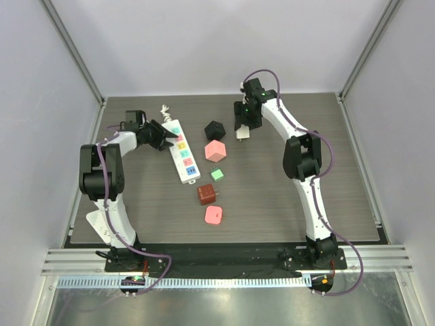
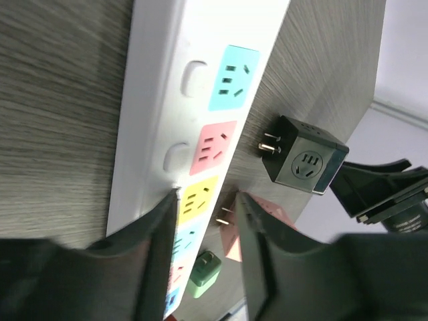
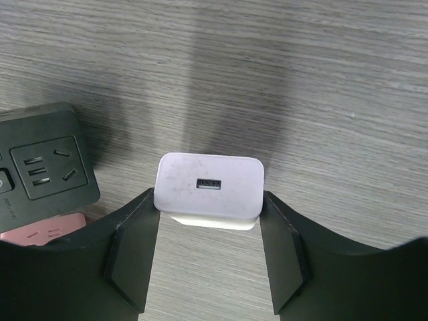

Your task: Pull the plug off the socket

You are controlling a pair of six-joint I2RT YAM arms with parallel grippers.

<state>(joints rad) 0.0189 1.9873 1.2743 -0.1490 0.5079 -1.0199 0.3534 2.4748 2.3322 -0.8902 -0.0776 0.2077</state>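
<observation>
The socket, a long white power strip (image 1: 182, 153) with coloured outlets, lies left of centre; every outlet I see on it is bare (image 2: 167, 87). My left gripper (image 1: 162, 136) is at its left side near the cord end, jaws partly open, one fingertip (image 2: 164, 207) over the strip's white top, the other (image 2: 249, 210) short of its right edge. My right gripper (image 1: 242, 129) is shut on a white plug with a USB port (image 3: 208, 184), held clear of the strip over the tabletop, also seen from above (image 1: 242, 134).
A black cube adapter (image 1: 215, 130) and a pink cube (image 1: 215, 150) sit between strip and right gripper. A small green plug (image 1: 217, 174), a dark red adapter (image 1: 206, 194) and a pink plug (image 1: 213, 215) lie nearer. Walls enclose the table.
</observation>
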